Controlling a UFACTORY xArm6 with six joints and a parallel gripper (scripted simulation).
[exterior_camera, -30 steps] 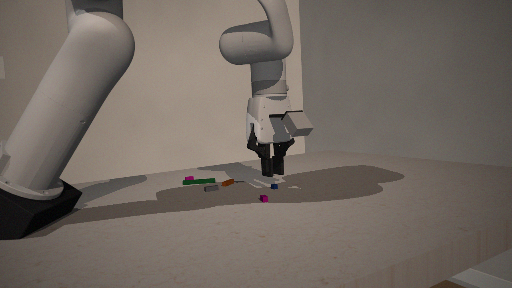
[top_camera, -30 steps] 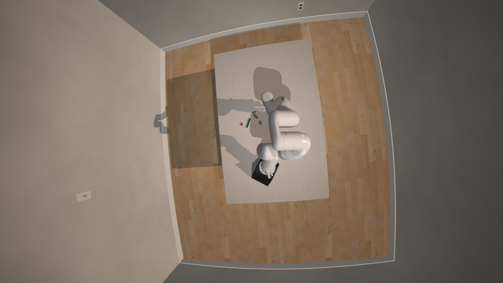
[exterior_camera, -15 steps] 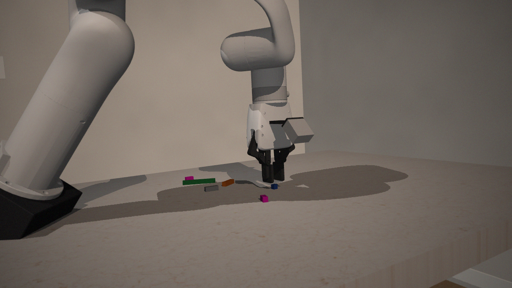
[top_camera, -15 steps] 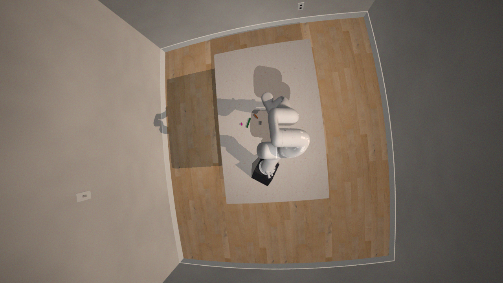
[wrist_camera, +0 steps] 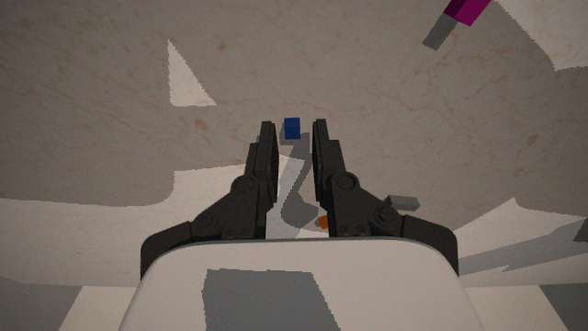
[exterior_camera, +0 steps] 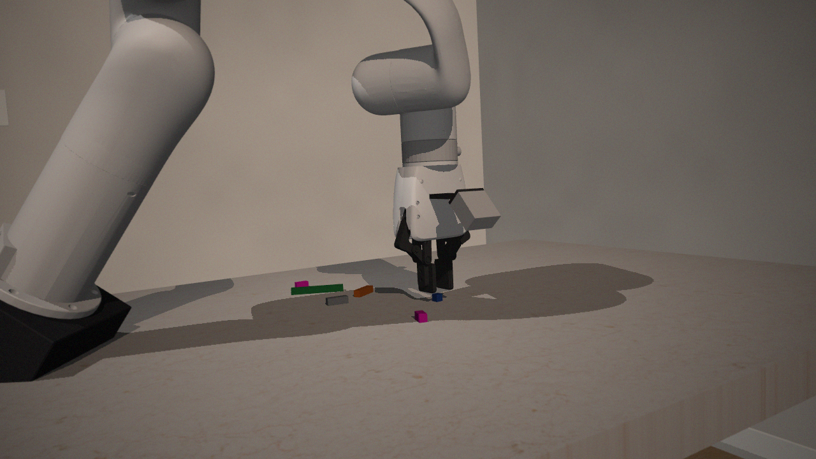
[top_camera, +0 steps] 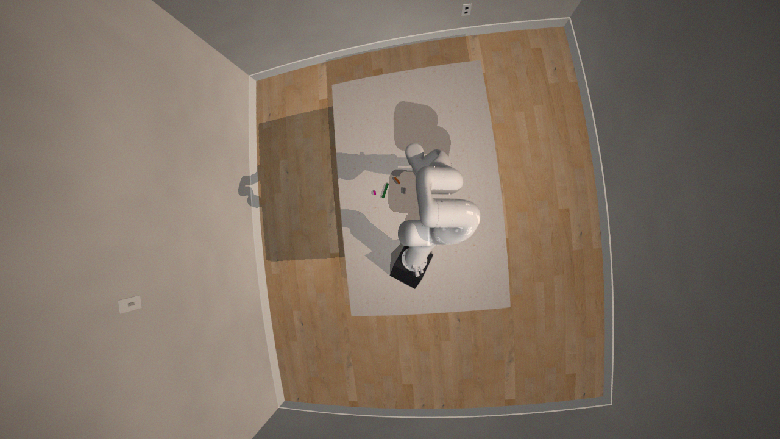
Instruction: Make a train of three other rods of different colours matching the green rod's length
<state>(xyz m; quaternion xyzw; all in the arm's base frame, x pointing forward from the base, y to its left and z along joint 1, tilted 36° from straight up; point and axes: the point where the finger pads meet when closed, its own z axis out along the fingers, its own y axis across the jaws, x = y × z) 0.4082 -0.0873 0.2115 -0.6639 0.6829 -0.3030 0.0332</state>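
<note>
On the left half of the worktop (top_camera: pixel 370 289) (exterior_camera: pixel 342 387) (wrist_camera: pixel 92 69), top view: green (top_camera: pixel 384 189) (exterior_camera: pixel 317 289) lies slantwise, prob. kept out as the length ref. To its left is the 1st magenta (top_camera: pixel 373 192) (exterior_camera: pixel 301 284); to its right, grey (top_camera: pixel 403 190) (exterior_camera: pixel 337 300) (wrist_camera: pixel 403 202) and orange (top_camera: pixel 396 180) (exterior_camera: pixel 363 291) (wrist_camera: pixel 323 222), apart and at diff. angles. The arm (top_camera: pixel 446 213) (exterior_camera: pixel 408 80) hides what is under it.

Ext. view: blue (exterior_camera: pixel 437 297) (wrist_camera: pixel 292 129) sits just below the pincer (exterior_camera: pixel 435 288) (wrist_camera: pixel 294 138), to the right of orange; 2nd magenta (exterior_camera: pixel 421 317) (wrist_camera: pixel 473 9) is nearer. 1st magenta is on green's far side.

Wrist view: pincer points down, part-open, rather narrow, nothing held. Blue shows between the fingertip lines, a bit left of mid. Narrow setting prob. suits so small a rod; likely needs a slight centring, then lower & close, else a finger may nudge it.

Why these: 1+3+4 = 8, so blue, grey & orange should be the train; magentas stay out. No train yet.

Count: green 1, grey 1, orange 1, blue 1, magenta 2; total 6 rods, 3 for the train.

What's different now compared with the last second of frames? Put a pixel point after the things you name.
The end effector (exterior_camera: pixel 435 289) (wrist_camera: pixel 294 138) has come down toward the table, its fingertips nearer the blue rod (exterior_camera: pixel 437 297) (wrist_camera: pixel 292 128); its fingers are parted and it has taken hold of nothing. The green (top_camera: pixel 384 190) (exterior_camera: pixel 317 289), orange (top_camera: pixel 396 180) (exterior_camera: pixel 363 291), grey (top_camera: pixel 403 190) (exterior_camera: pixel 336 300) (wrist_camera: pixel 403 202), blue and both magenta rods (top_camera: pixel 374 192) (exterior_camera: pixel 421 317) (wrist_camera: pixel 469 11) look unmoved.
</note>
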